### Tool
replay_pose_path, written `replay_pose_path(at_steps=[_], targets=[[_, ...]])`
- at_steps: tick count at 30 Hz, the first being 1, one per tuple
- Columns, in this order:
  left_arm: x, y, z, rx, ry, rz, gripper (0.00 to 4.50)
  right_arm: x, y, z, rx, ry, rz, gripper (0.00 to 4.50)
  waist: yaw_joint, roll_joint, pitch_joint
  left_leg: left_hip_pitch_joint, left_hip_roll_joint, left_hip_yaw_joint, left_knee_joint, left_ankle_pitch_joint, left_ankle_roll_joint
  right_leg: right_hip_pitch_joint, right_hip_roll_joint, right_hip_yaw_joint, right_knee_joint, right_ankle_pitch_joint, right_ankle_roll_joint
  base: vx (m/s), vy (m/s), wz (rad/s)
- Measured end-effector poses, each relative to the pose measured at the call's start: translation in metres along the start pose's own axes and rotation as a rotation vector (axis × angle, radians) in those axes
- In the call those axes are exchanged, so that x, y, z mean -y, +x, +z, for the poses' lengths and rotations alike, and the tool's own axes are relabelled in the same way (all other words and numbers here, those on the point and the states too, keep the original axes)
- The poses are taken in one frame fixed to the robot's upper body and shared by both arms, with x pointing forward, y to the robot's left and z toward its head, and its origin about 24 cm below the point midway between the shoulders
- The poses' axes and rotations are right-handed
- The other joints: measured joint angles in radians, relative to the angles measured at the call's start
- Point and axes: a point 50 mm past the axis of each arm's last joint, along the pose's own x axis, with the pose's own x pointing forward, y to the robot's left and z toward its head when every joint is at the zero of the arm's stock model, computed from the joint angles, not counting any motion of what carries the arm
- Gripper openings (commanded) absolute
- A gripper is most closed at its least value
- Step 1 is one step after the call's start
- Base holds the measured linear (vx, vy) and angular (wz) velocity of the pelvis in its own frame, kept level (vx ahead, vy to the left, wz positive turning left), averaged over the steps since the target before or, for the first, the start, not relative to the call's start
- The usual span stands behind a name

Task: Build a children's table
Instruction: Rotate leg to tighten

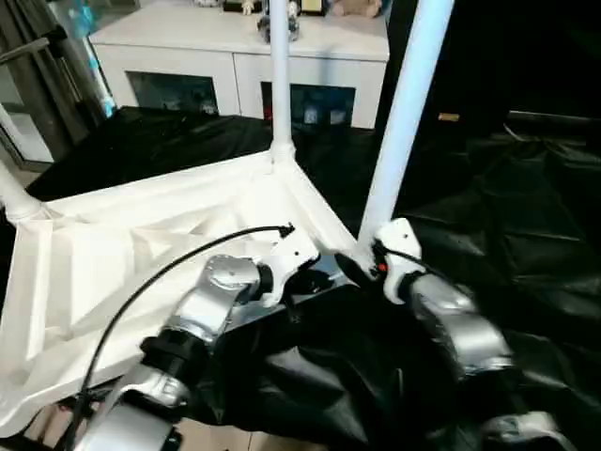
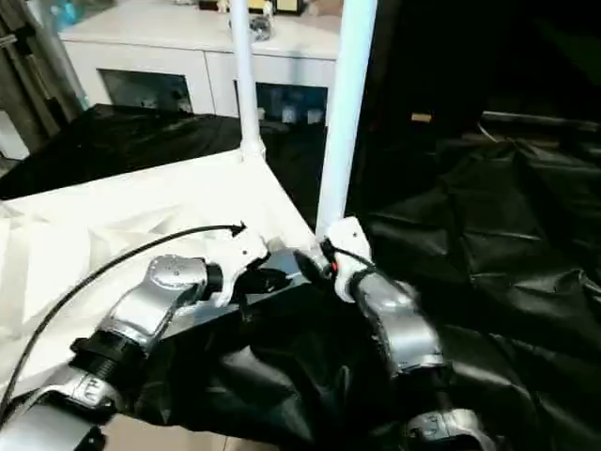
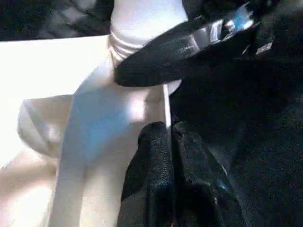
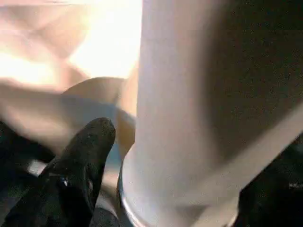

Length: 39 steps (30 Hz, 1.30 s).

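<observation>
My left hand [image 3: 168,142] was closed, its two black fingers [image 3: 151,161] pressed together on the thin upright side wall of the tabletop [image 1: 141,254], just below the near corner socket. My right hand [image 1: 362,268] met that same corner from the other side, at the foot of the nearest leg [image 1: 404,113]. One black finger [image 4: 83,165] stood to one side of the tube and a dark shape, seemingly the other finger, lay at its far side, so the hand stood spread around the leg's base; I could not tell whether the fingers actually touched it.

That leg rose from the corner socket, tilting slightly to my right as it climbed. In the left wrist view its ribbed end [image 3: 128,42] sat at the mouth of the socket, with my right hand's finger [image 3: 161,61] lying across just beneath.

The tabletop lay upside down, ribbed underside up, on a bench draped in black sheeting [image 1: 507,235], its near edge hanging over crumpled folds of the same sheet. A second leg [image 1: 279,75] stood upright in the far corner socket, and a third [image 1: 14,197] rose at the corner to my left.

Beyond the bench stood a white cabinet [image 1: 235,66] with glass doors.
</observation>
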Motion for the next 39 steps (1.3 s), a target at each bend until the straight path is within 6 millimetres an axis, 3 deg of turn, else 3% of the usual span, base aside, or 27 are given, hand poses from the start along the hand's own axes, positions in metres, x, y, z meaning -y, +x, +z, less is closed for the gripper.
replay_pose_path(at_steps=[4, 7, 11, 16, 23, 28, 32, 36, 39], targets=[[0.0, -0.013, -0.002, 0.005, 0.035, -0.087, 0.0, 0.0, -0.014, 0.002, 0.01, -0.036, 0.171, 3.74, 0.012, -0.004, -0.001, -0.006, 0.002, 0.013, 0.004, 0.0, 0.0, -0.015, 0.001, 0.017, 0.027, 0.022, -0.013, 0.033, -0.026, 0.07], [-0.001, -0.02, -0.002, 0.005, 0.061, -0.125, 0.0, -0.001, -0.02, 0.004, 0.012, -0.041, 0.271, 3.74, 0.036, -0.002, -0.002, -0.012, 0.006, 0.018, 0.005, 0.001, 0.0, -0.03, 0.002, 0.023, 0.049, 0.011, 0.001, 0.035, -0.038, 0.06], [0.002, -0.023, -0.002, 0.002, 0.083, -0.195, 0.0, 0.001, -0.035, 0.004, -0.027, -0.072, 0.404, 3.74, 0.061, -0.002, -0.002, -0.012, 0.016, 0.022, 0.007, 0.002, 0.002, -0.03, 0.011, 0.022, 0.05, 0.006, -0.003, 0.0, 0.0, 0.0], [0.003, -0.028, -0.004, -0.009, 0.089, -0.241, 0.0, -0.003, -0.04, 0.003, -0.037, -0.054, 0.489, 3.47, 0.074, -0.002, -0.002, -0.01, 0.016, 0.026, 0.008, 0.001, -0.001, -0.03, 0.011, 0.025, 0.05, 0.006, -0.003, 0.0, 0.0, 0.0], [0.003, -0.03, -0.005, -0.016, 0.097, -0.261, 0.0, -0.004, -0.04, 0.002, -0.05, -0.034, 0.505, 2.83, 0.078, -0.002, -0.002, -0.009, 0.016, 0.027, 0.008, 0.001, -0.002, -0.029, 0.011, 0.028, 0.051, 0.006, -0.003, 0.0, 0.0, 0.0], [0.003, -0.028, -0.006, -0.008, 0.082, -0.255, 0.0, -0.004, -0.041, 0.0, -0.047, -0.017, 0.492, 2.72, 0.081, 0.0, -0.003, -0.009, 0.016, 0.027, 0.008, 0.001, -0.002, -0.028, 0.011, 0.028, 0.051, 0.006, -0.003, 0.0, 0.0, 0.0], [-0.001, -0.02, -0.004, -0.002, 0.047, -0.161, 0.0, -0.002, -0.032, -0.002, -0.014, 0.022, 0.318, 2.7, 0.077, 0.001, -0.004, -0.007, 0.016, 0.027, 0.009, 0.001, -0.002, -0.025, 0.011, 0.029, 0.051, 0.006, -0.003, 0.0, 0.0, 0.0], [-0.007, -0.007, 0.0, 0.009, -0.014, -0.03, 0.0, 0.004, -0.01, -0.001, 0.005, 0.09, 0.073, 2.7, 0.048, 0.0, -0.004, -0.006, 0.015, 0.026, 0.009, 0.002, -0.003, -0.025, 0.011, 0.029, 0.049, 0.004, 0.001, 0.0, 0.0, 0.0], [-0.005, 0.003, 0.004, 0.016, -0.037, 0.015, 0.0, 0.007, -0.005, -0.001, 0.007, 0.14, -0.032, 2.7, 0.043, -0.007, -0.004, -0.006, 0.015, 0.025, 0.009, 0.002, -0.003, -0.025, 0.011, 0.028, 0.048, 0.004, 0.001, 0.0, 0.0, 0.0]])
